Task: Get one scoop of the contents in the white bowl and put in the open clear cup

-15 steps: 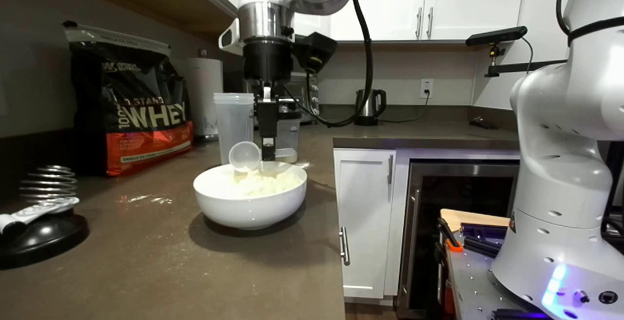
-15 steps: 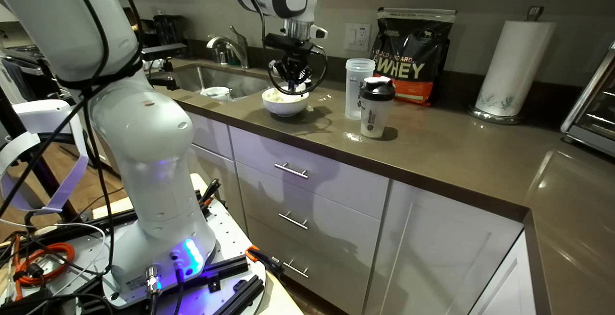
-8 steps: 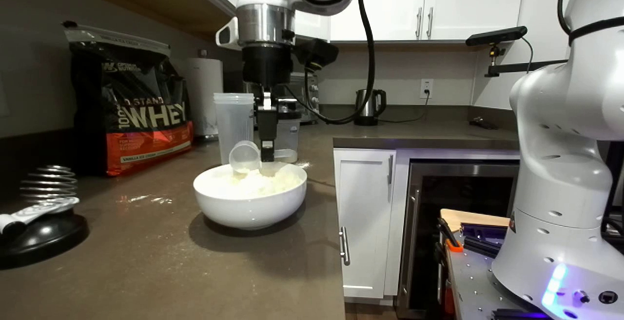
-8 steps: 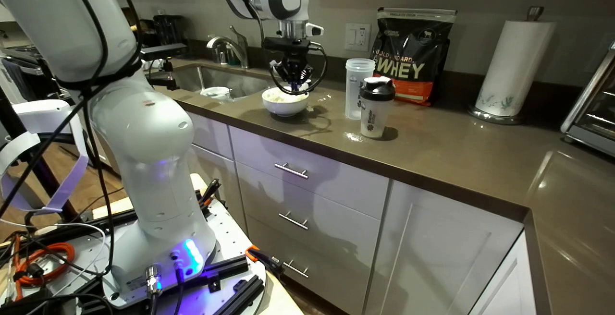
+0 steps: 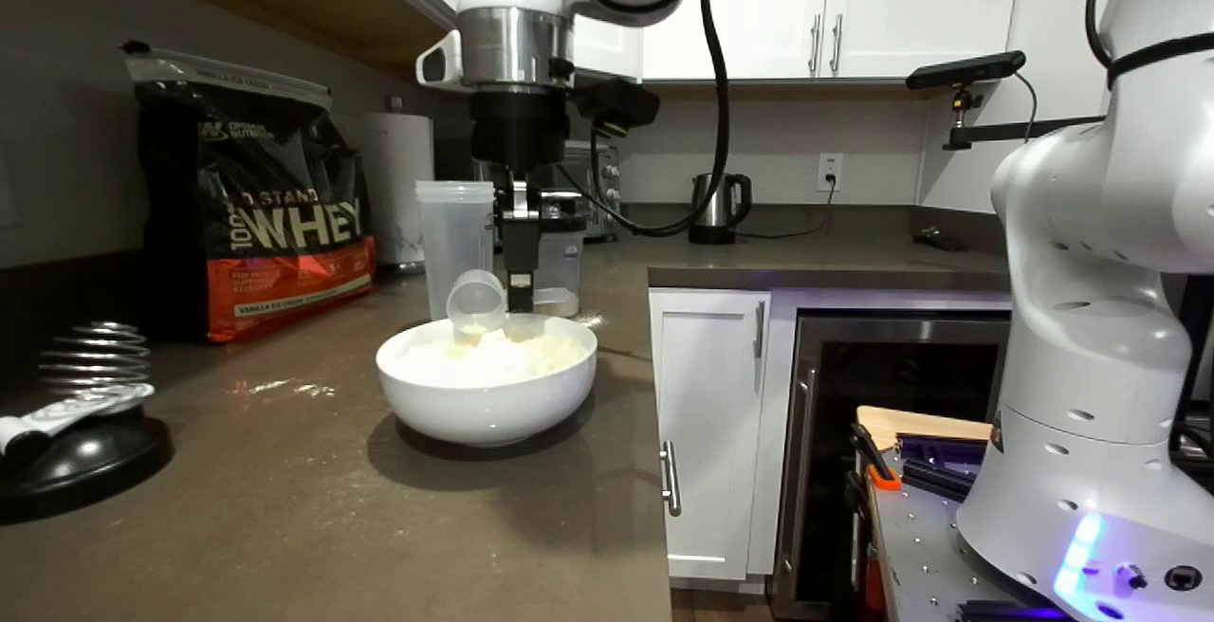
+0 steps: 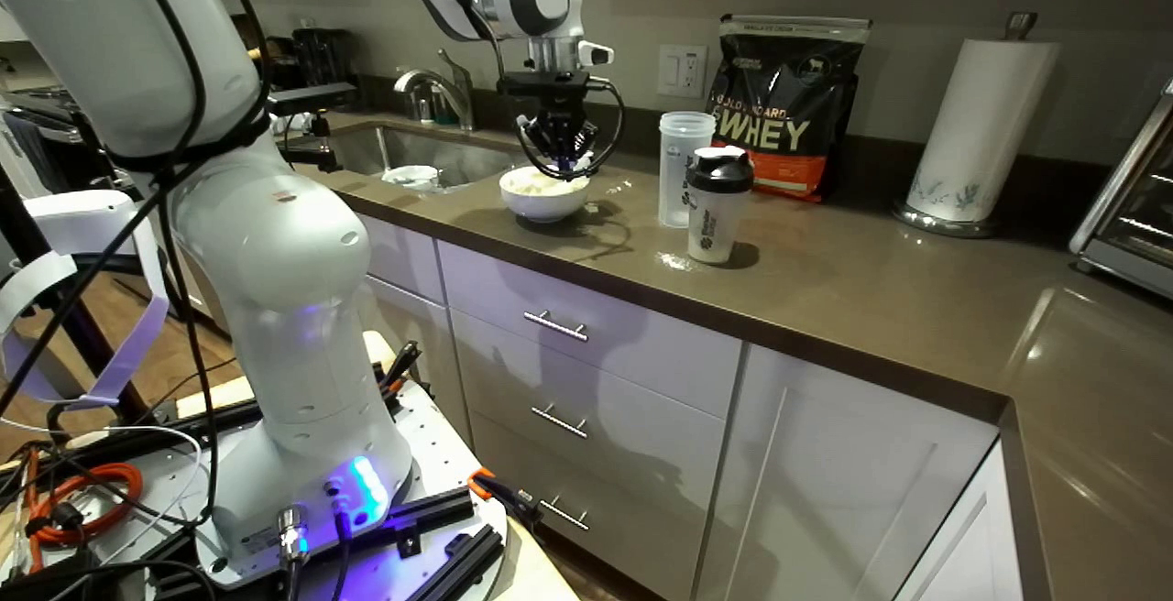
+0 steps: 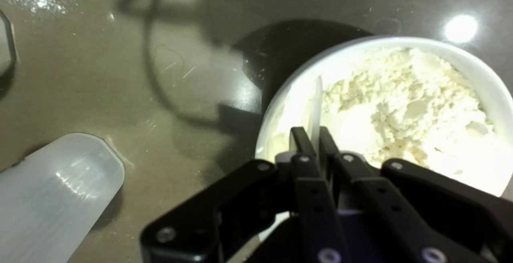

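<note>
Near the front edge of the tabletop (image 6: 871,289), my hand (image 7: 312,134) pinches the tilted scoop (image 5: 476,300), whose thin handle (image 7: 317,102) could twist, spilling powder (image 7: 404,106).

off-white powder (image 6: 537,182) in white bowl (image 6: 544,208)

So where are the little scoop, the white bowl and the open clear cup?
Scoop (image 5: 477,301): in an exterior view, on its round body.
White bowl (image 5: 488,410): in an exterior view, on its outer wall.
Clear cup (image 6: 676,167): in an exterior view, on its side wall.
</note>
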Available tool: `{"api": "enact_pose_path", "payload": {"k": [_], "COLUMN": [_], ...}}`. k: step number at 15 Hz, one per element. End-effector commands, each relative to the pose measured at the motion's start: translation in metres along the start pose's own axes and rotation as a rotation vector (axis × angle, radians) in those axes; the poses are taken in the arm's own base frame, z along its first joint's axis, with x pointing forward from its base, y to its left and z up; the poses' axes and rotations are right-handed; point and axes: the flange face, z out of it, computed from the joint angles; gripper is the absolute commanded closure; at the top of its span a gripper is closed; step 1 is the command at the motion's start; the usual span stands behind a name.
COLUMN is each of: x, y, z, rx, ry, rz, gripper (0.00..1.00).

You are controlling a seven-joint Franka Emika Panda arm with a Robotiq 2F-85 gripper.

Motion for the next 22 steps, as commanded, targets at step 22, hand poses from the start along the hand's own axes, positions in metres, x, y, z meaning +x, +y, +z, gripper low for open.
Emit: {"api": "enact_pose_path", "payload": {"k": [22], "x": [-0.004], "y": [-0.012], "z": [0.018], "rx": [-0.207], "ry": [0.088], "rz": [-0.086], "gripper": [0.98]}}
